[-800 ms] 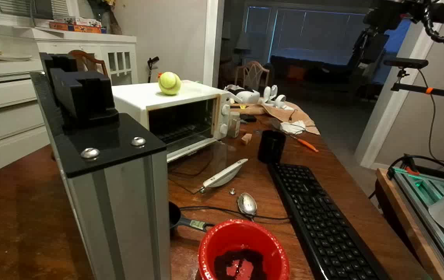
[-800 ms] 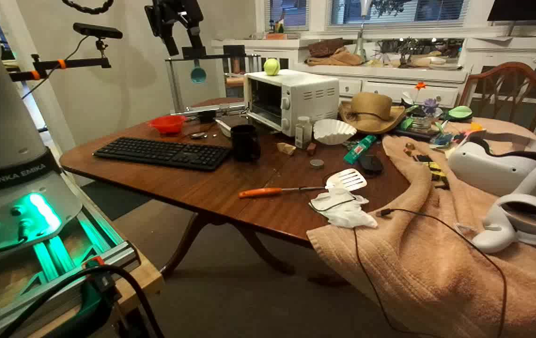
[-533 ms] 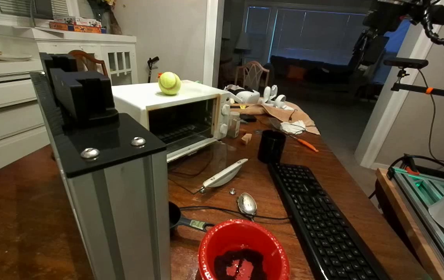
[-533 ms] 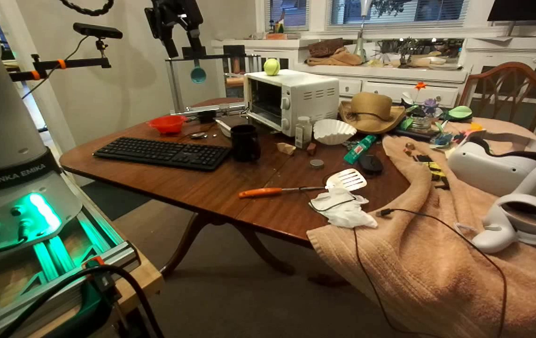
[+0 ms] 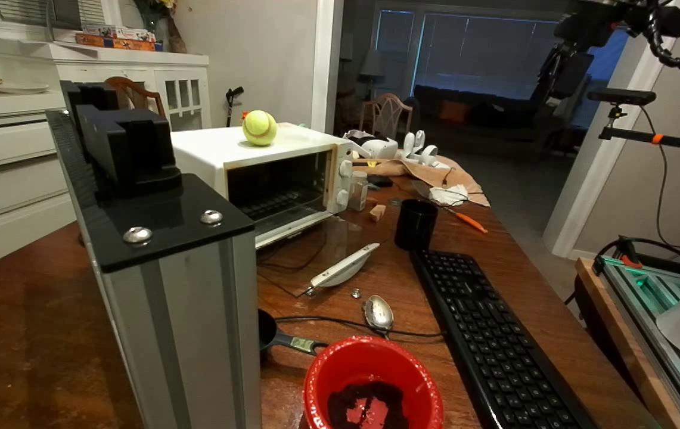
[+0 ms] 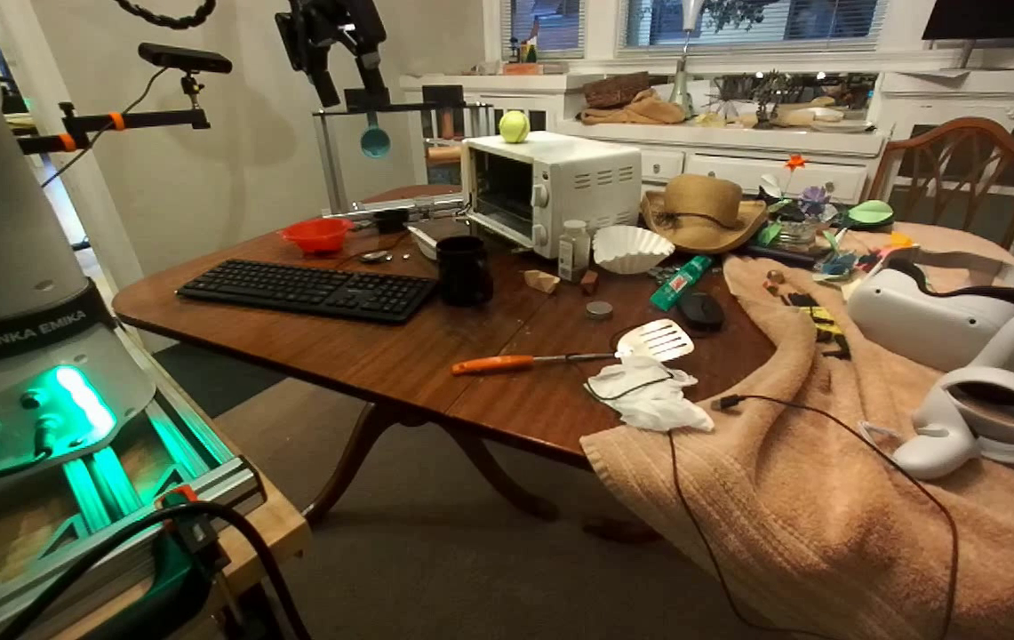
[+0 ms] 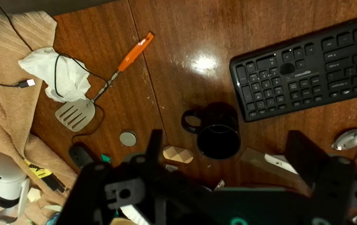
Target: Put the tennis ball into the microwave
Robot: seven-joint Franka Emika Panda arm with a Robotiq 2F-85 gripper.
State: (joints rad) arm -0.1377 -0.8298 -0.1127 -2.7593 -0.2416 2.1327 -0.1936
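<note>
The yellow-green tennis ball rests on the flat top of the white microwave; the ball and microwave show in both exterior views. The microwave's dark cavity is open at the front. A clear door panel with a white handle is lowered in front of it. My gripper hangs high above the table, apart from the ball and microwave; it shows dark in an exterior view. In the wrist view, my gripper's fingers are wide apart and hold nothing. The ball is out of that view.
A black mug and keyboard lie below the gripper. A grey column with a black top stands beside the microwave. A red bowl, a spatula, a glass jar and a straw hat are also on the table.
</note>
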